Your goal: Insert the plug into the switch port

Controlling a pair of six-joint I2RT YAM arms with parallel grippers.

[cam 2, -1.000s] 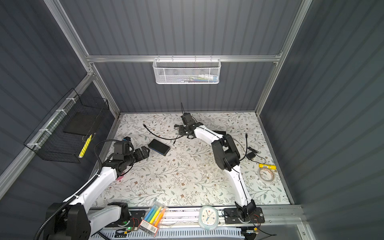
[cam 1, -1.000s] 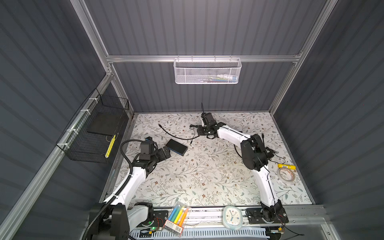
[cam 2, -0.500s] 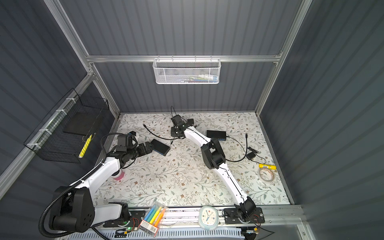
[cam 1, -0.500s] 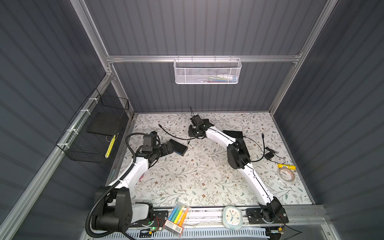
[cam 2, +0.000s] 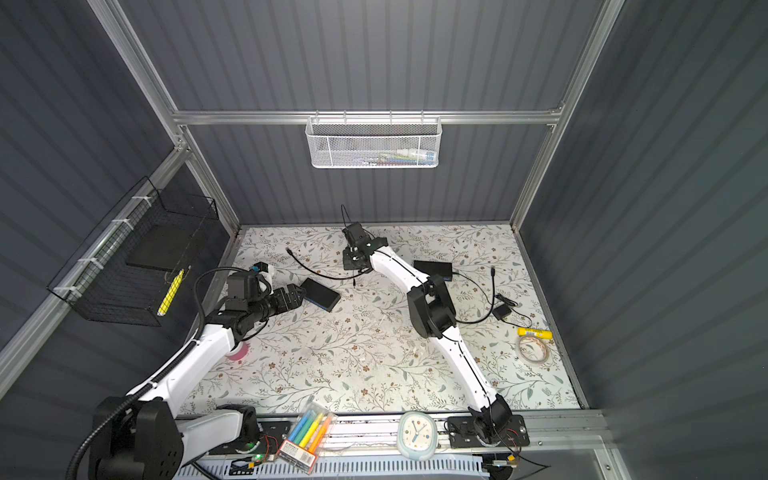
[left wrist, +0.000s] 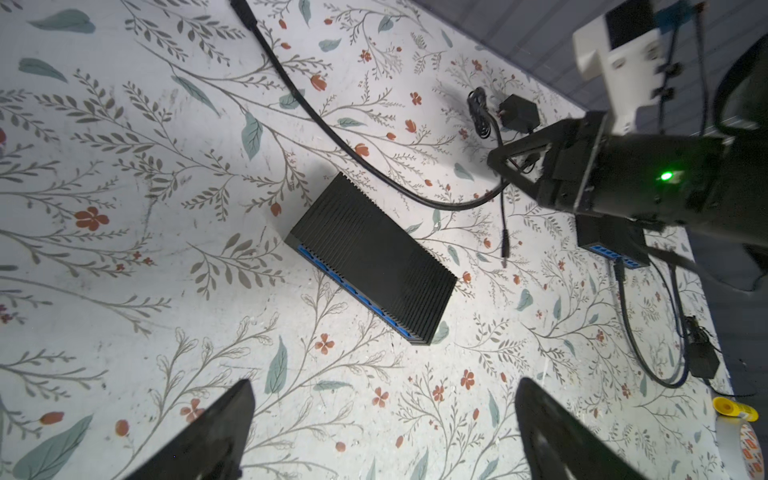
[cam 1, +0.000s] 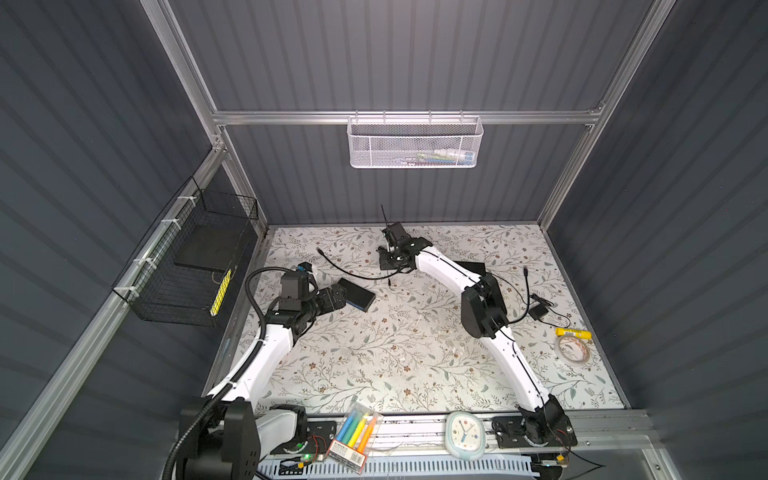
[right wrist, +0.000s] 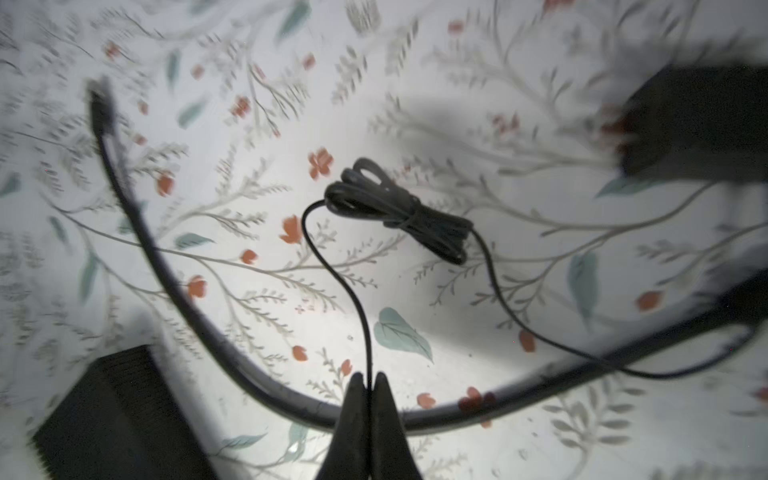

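The left jaws are spread wide and empty, just short of the black switch [left wrist: 370, 257], which lies flat on the table [left wrist: 124, 208]. The thin cord [right wrist: 399, 212] is pinched in the closed right jaws. Its plug [left wrist: 505, 249] is hung near the switch, apart from it.

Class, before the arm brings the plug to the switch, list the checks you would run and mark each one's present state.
1. Right gripper shut on thin cable: ok.
2. Plug dangling below it, in view: ok.
3. Left gripper steadying switch: not ok, open and short of it.
4. Plug lined up with a port: not ok, it hangs off to one side.
5. Matching port in sight: cannot tell.
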